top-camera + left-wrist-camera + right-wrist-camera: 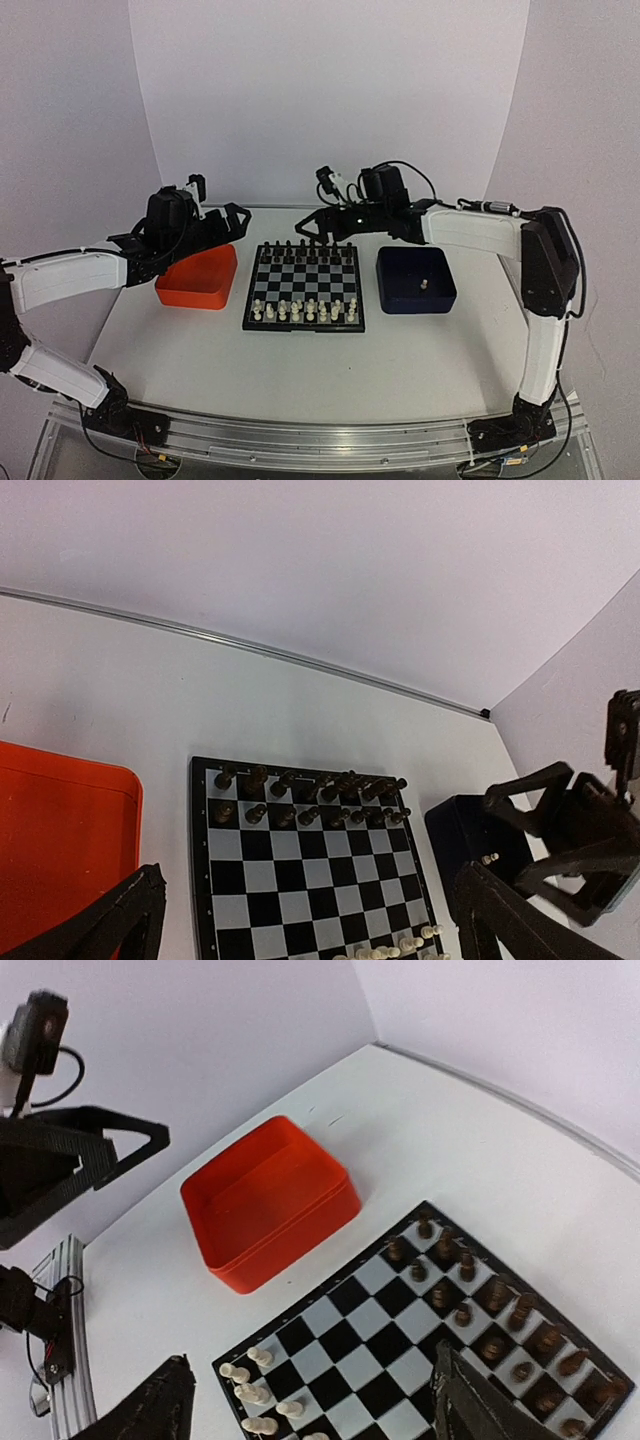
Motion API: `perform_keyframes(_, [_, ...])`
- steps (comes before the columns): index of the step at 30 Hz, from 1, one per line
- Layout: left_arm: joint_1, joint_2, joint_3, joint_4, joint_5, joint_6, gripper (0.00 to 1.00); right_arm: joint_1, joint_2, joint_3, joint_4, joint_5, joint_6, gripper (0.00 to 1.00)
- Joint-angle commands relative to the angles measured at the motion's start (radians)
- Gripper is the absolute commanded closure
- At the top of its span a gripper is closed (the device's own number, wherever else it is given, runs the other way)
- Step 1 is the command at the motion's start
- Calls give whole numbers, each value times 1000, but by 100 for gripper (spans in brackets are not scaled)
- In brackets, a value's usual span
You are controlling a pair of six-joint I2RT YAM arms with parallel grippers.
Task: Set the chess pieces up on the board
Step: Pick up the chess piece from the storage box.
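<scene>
Right fingers apart above board (orange tray beside)

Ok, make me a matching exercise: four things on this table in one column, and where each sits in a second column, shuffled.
Things
1. orange tray
2. dark blue tray
3. black chessmen
4. rows of cream-white chess pieces

Places
A. along the far edge of the board
B. left of the board
C. along the board's near edge
D. right of the board

Pairs: 1-B, 2-D, 3-A, 4-C
</scene>
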State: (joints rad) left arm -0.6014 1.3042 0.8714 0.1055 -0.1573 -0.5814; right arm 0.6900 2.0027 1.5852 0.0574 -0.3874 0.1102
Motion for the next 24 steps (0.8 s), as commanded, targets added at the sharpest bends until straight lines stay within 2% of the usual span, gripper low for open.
perform_keyframes(1, [0,24,69,60,17,41,0,-158,-147,-108,-64,38,281,17])
perform_keyframes(3, [0,39,78,64,21,46,0,-226,-189,-154,-173,21,376,16])
perform_keyframes(5, [0,50,85,65,20,47,0,-263,-234,-179,-336,64,384,16])
perform_keyframes(10, [0,82,111,57,9,56,0,-269,-317,-241,-698,358,312,17])
perform_keyframes(14, [0,123,141,46,9,63,0,-269,-306,-280,-789,540,317,22])
perform_keyframes(18, [1,158,167,30,20,67,0,-271,-204,-214,-818,572,276,34])
perform_keyframes(24, [1,158,159,26,29,51,0,-313,-47,-130,-816,571,244,45])
